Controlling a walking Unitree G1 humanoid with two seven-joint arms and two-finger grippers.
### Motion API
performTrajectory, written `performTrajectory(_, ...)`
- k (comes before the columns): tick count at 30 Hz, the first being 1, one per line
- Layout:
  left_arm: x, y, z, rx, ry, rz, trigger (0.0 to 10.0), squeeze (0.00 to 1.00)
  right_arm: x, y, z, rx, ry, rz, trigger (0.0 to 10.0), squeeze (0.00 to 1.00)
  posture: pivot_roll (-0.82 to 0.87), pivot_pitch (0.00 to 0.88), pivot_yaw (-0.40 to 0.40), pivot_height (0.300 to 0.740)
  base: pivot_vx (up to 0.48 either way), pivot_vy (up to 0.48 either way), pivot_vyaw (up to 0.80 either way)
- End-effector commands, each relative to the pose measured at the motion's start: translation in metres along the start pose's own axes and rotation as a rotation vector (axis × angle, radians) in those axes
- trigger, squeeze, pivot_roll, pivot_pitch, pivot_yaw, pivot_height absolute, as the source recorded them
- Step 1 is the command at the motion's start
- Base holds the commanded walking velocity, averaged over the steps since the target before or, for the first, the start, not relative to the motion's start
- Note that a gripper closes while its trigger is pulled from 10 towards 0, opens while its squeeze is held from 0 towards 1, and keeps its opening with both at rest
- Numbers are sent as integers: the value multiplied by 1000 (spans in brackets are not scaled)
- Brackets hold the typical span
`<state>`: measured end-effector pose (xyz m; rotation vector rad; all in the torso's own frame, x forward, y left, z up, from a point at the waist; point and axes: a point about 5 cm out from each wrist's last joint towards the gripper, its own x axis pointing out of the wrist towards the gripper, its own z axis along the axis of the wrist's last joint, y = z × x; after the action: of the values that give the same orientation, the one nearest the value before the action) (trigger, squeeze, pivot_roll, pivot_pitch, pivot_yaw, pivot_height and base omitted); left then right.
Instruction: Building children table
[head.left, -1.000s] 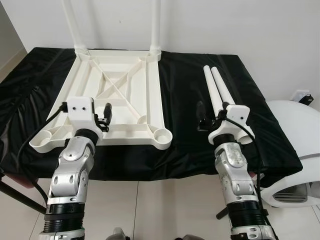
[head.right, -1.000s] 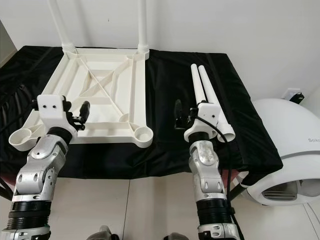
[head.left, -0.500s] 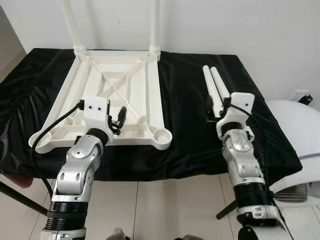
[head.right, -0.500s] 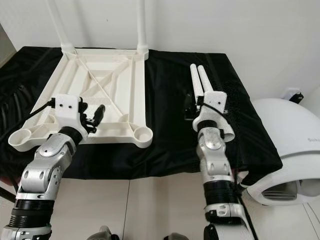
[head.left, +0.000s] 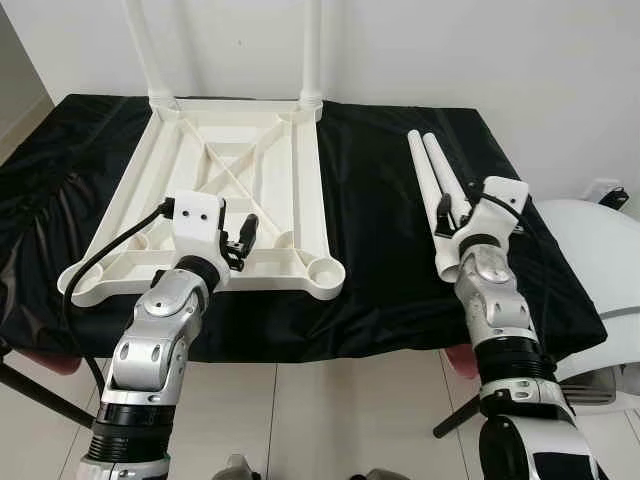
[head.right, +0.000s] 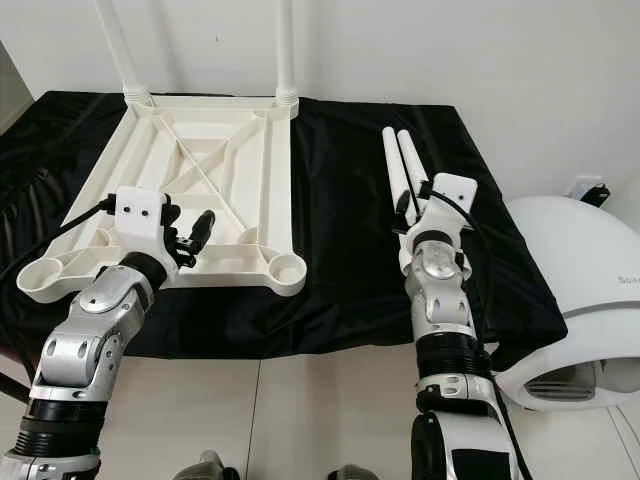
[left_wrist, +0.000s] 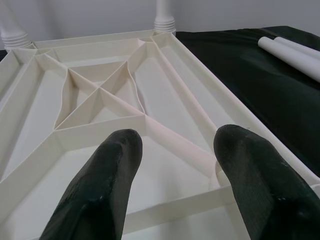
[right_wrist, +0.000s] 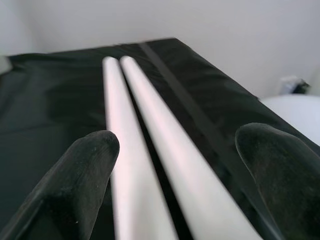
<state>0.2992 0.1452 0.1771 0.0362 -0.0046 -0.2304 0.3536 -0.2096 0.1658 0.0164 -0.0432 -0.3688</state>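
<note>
- Two loose table legs (head.left: 436, 185) lie side by side, a narrow gap between them, on the black cloth (head.left: 370, 200), well apart from the upturned tabletop (head.left: 225, 195) toward the robot's right.
- Their long axis runs away from the robot, in line with the right gripper (right_wrist: 177, 165), whose jaws are spread wide and straddle the near ends of both legs without gripping either.
- The right arm is the nearer; closing on one leg likely requires separating it from its twin.
- The tabletop carries two fitted legs (head.left: 312, 50) at its far corners; the near sockets (head.left: 325, 271) stand empty.
- The left gripper (head.left: 238, 237) hovers open over the tabletop's near ribs.
- A white appliance (head.left: 590, 290) stands beyond the legs.
</note>
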Motion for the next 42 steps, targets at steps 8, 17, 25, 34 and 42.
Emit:
performTrajectory(8, -4, -14, 2, 31, 22, -107, 10000, 0, 6, -7, -3, 68, 67, -80, 10000, 0, -19, 41, 50, 740, 0, 0, 0)
performTrajectory(17, -5, -14, 4, 37, 27, -117, 10000, 0, 5, -9, -15, 185, 169, -99, 10000, 0, -20, 57, 64, 740, 0, 0, 0)
performTrajectory(25, -4, -14, 7, 36, 27, -119, 10000, 0, 2, 0, -23, 290, 246, -35, 10000, 0, -18, 55, 69, 740, 0, 0, 0)
performTrajectory(34, -3, -16, 10, 32, 17, -118, 10000, 0, -6, 25, -25, 295, 287, 127, 10000, 0, -16, 51, 68, 740, 0, 0, 0)
performTrajectory(42, -2, -17, 11, 24, 12, -116, 10000, 0, -14, 41, -19, 293, 263, 278, 10000, 0, -15, 50, 62, 740, 0, 0, 0)
